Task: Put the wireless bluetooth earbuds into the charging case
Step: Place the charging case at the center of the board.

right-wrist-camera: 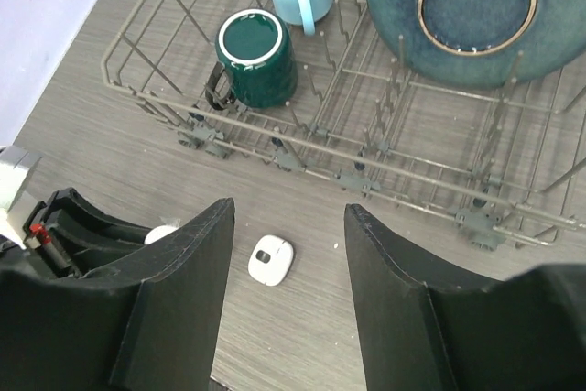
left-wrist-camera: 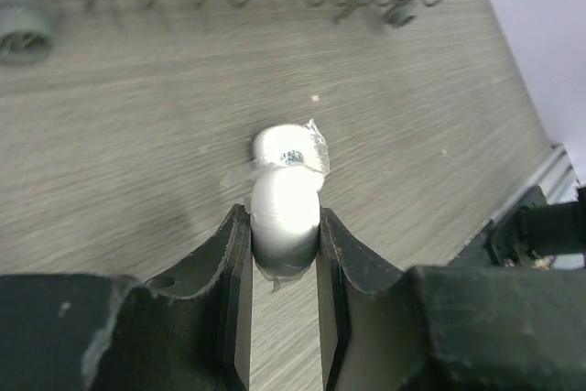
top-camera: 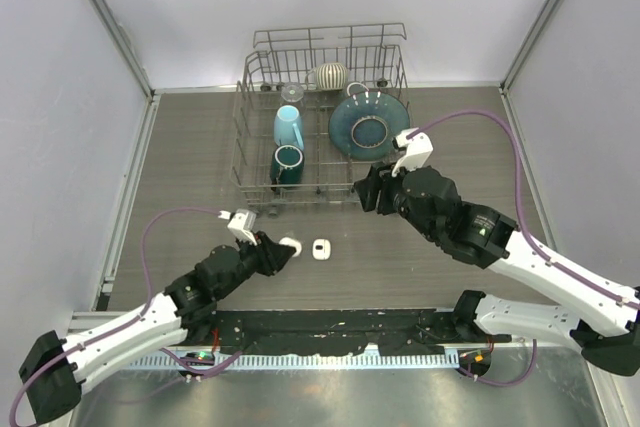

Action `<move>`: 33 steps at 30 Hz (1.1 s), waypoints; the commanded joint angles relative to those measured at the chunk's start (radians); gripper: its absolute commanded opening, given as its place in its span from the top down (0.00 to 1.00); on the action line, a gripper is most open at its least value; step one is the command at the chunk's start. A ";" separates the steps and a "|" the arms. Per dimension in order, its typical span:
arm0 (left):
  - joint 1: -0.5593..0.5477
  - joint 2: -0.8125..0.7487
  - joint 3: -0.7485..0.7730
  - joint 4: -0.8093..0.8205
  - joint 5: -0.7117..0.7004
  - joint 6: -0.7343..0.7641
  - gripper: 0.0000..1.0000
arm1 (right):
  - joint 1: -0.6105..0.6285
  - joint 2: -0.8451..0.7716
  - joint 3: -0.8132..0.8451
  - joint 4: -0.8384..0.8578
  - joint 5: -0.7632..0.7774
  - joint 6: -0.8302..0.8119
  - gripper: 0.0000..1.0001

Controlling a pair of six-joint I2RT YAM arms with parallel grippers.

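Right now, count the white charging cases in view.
2: the first case sits gripped in the left claw; the second case lies loose on the table beside it. More may be hidden.

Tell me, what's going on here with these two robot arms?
The left hand is clamped shut on a small white charging case, low at the table. A second white case lies loose beside it. The right hand is open and holds nothing, hovering in front of the dish rack. No earbuds can be made out from these views.
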 commanded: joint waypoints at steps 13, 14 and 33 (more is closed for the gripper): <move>0.005 0.242 -0.074 0.124 -0.115 -0.249 0.90 | -0.042 -0.019 -0.067 0.023 -0.056 0.099 0.43; 0.013 0.268 -0.070 0.134 -0.089 -0.252 0.89 | -0.045 -0.017 -0.068 0.023 -0.059 0.098 0.43; 0.058 0.126 0.134 -0.344 -0.143 -0.252 0.00 | -0.117 -0.080 -0.099 -0.021 -0.047 0.079 0.43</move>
